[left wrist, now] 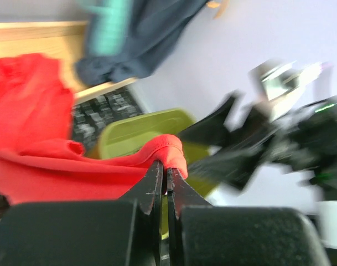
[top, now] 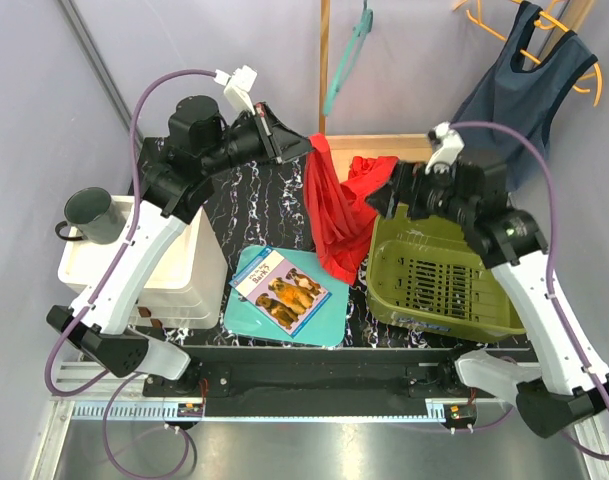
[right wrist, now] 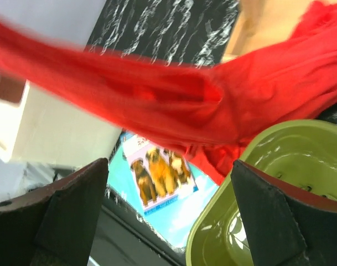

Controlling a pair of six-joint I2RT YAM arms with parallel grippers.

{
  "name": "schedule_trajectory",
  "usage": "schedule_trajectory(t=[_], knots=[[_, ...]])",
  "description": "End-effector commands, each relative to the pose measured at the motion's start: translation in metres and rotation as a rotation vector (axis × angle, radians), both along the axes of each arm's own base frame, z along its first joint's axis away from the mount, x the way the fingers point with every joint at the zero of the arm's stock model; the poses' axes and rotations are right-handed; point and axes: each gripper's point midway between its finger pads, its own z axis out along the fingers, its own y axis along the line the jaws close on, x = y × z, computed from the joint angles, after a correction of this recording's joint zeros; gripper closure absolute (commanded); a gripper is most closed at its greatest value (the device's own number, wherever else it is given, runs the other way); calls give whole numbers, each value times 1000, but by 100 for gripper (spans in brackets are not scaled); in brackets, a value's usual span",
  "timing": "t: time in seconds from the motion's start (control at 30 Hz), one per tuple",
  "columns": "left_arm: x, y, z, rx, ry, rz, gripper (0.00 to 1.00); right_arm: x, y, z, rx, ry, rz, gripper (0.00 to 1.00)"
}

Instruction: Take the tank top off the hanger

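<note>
Tank top point(top: 334, 205) stretches from the left fingers point(left wrist: 153, 185), pinched tight on its edge, across to the right fingers point(right wrist: 68, 213), spread wide just below it and holding nothing.

The top camera looks down from behind, far off; the left wrist camera faces three o'clock, the right nine, both close on the shared tank top point(top: 329, 215) and basket point(top: 389, 275).

1. The left arm point(top: 134, 262) rises from the near left edge of the bench and bends toward the middle.
2. The left gripper point(top: 304, 148) points right, its jaws pinched together on red cloth point(top: 329, 205).
3. The right arm point(top: 532, 290) rises from the near right edge, its wrist turned left.
4. The right gripper point(top: 380, 200) points left with its jaws spread wide.
</note>
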Motion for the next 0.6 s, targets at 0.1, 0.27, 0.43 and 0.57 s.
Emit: schedule_trajectory(t=[0.1, 0.27, 0.43, 0.57], knots=[[-32, -16, 98, -291, -56, -159, 100, -21, 46, 9, 35, -279, 247, 0], [-43, -18, 127, -349, -78, -188, 100, -8, 67, 3, 46, -372, 237, 0], [-53, -14, 145, -386, -91, -210, 100, 23, 65, -15, 0, -416, 123, 0], [-62, -12, 157, -417, -104, -239, 100, 48, 57, -30, -63, -438, 3, 0]])
